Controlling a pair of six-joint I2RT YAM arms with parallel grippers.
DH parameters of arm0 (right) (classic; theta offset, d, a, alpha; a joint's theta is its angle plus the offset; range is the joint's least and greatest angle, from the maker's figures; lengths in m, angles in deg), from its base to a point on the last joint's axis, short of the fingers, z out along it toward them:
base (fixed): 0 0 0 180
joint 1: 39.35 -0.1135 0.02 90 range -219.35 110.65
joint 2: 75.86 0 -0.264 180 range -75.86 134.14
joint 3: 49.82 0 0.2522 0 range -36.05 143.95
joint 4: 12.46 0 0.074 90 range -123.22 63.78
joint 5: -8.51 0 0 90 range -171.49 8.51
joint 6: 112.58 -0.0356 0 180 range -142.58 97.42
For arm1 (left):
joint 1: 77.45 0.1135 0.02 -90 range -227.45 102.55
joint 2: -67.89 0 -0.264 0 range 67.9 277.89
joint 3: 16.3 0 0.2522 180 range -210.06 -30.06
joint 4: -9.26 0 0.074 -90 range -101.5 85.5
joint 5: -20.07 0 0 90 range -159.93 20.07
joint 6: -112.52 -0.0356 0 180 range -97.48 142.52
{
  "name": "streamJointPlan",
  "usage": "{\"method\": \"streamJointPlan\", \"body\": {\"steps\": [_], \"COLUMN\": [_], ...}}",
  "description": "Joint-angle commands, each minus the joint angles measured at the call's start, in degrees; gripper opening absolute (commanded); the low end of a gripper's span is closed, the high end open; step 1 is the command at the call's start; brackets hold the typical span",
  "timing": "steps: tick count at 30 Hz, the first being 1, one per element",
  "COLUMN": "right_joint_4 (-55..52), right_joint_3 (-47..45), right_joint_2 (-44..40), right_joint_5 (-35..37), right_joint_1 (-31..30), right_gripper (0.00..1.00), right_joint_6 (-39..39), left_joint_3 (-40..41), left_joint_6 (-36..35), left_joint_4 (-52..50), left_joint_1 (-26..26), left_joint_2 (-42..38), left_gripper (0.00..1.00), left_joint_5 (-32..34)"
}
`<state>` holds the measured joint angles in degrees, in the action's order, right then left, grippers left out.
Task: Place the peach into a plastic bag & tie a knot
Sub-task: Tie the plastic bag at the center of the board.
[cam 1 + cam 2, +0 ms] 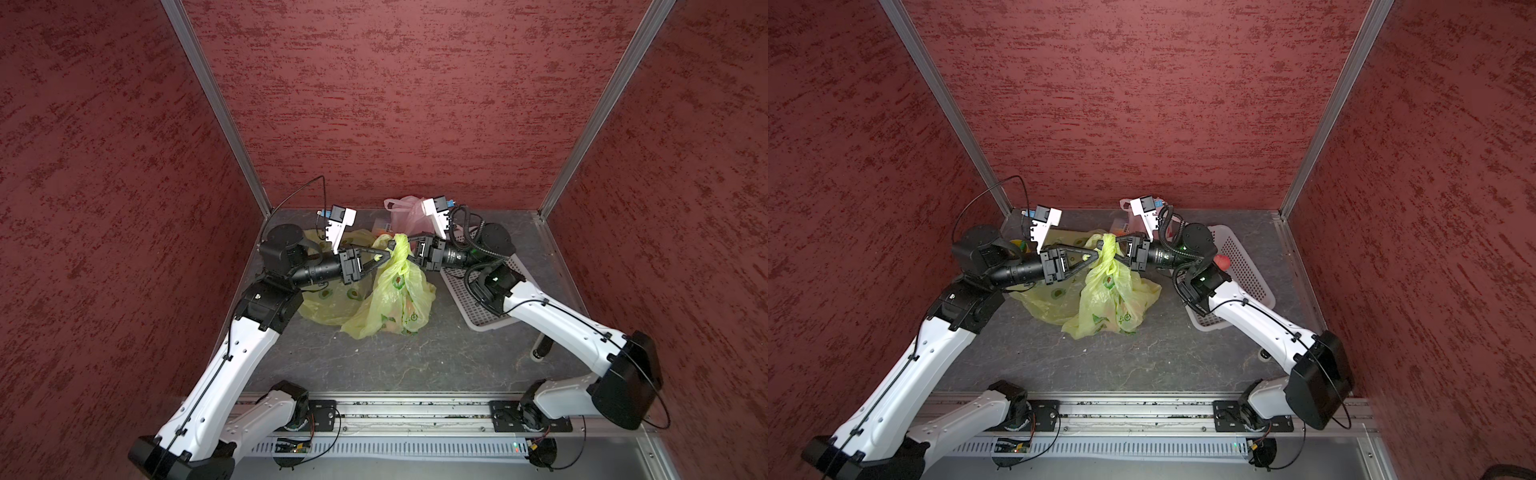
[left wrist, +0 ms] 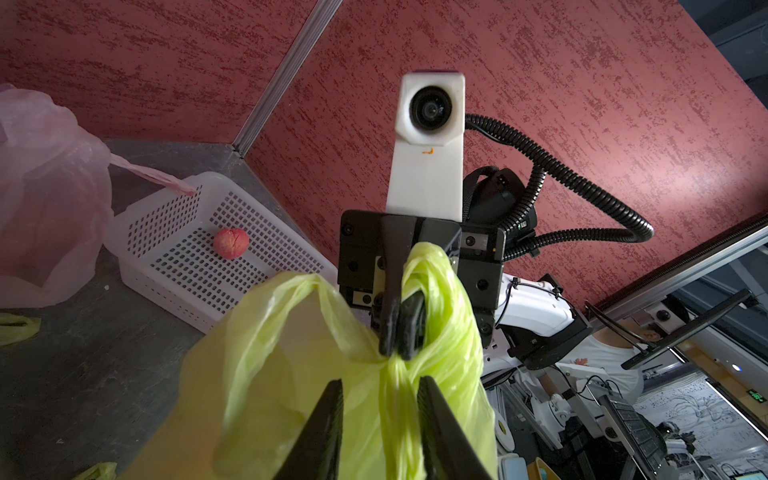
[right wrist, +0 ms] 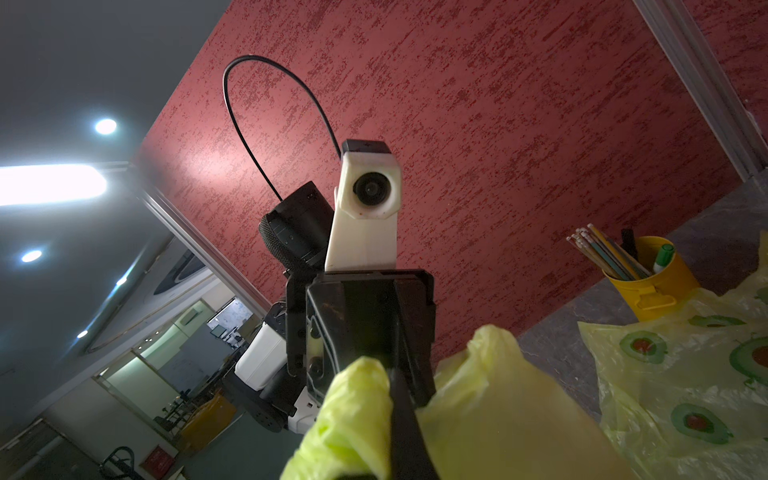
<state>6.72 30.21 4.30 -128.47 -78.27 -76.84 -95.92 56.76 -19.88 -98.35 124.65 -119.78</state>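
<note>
The green bag [image 1: 390, 299] stood pulled up at the counter's [image 1: 374, 361] middle, and a peach-coloured lump [image 1: 409, 311] showed through its film. The right fingers [image 2: 398, 345] were clamped on its handle. The left fingers [image 1: 388, 252] straddled the twisted neck; I couldn't tell whether they pinched it. At 3 o'clock a white basket [image 2: 166, 199] held a pink-red fruit [image 2: 231, 243]. A pink bag [image 1: 405, 216] sat at 12 and an avocado-print bag [image 1: 328, 303] at 9.

Robot lab booth: red walls [image 1: 395, 104], aluminium rail [image 1: 415, 409], office [image 3: 166, 353] beyond
</note>
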Motion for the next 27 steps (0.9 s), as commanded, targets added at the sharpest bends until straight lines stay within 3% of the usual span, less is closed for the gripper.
{"method": "streamJointPlan", "body": {"steps": [1,7,12,16,23,27], "right_joint_4": [-1.1,-11.2,-25.2,-28.3,-37.6,-42.3], "right_joint_3": [1.6,-0.2,-3.8,-7.3,-5.7,-4.2], "right_joint_2": [-1.5,-2.0,-0.3,1.6,-0.2,-4.5], "right_joint_5": [-0.7,2.6,12.8,17.5,25.2,28.4], "right_joint_1": [-0.3,-0.3,-0.3,-0.3,-0.3,-0.3], "right_gripper": [0.0,0.0,0.0,0.18,0.45,0.55], "right_joint_6": [1.4,8.9,18.5,21.3,26.0,26.6], "left_joint_3": [0.8,4.5,17.9,25.7,27.5,27.7], "left_joint_6": [-0.2,1.4,6.2,11.1,10.6,10.8], "left_joint_4": [1.0,2.6,14.9,26.2,26.6,26.8], "left_joint_1": [-0.2,0.9,2.5,3.6,5.6,6.0], "left_joint_2": [0.6,2.2,5.2,7.8,8.3,7.8], "left_gripper": [0.24,0.0,0.0,0.0,0.0,0.0], "left_joint_5": [0.9,1.2,-0.1,-1.6,-2.0,-2.2]}}
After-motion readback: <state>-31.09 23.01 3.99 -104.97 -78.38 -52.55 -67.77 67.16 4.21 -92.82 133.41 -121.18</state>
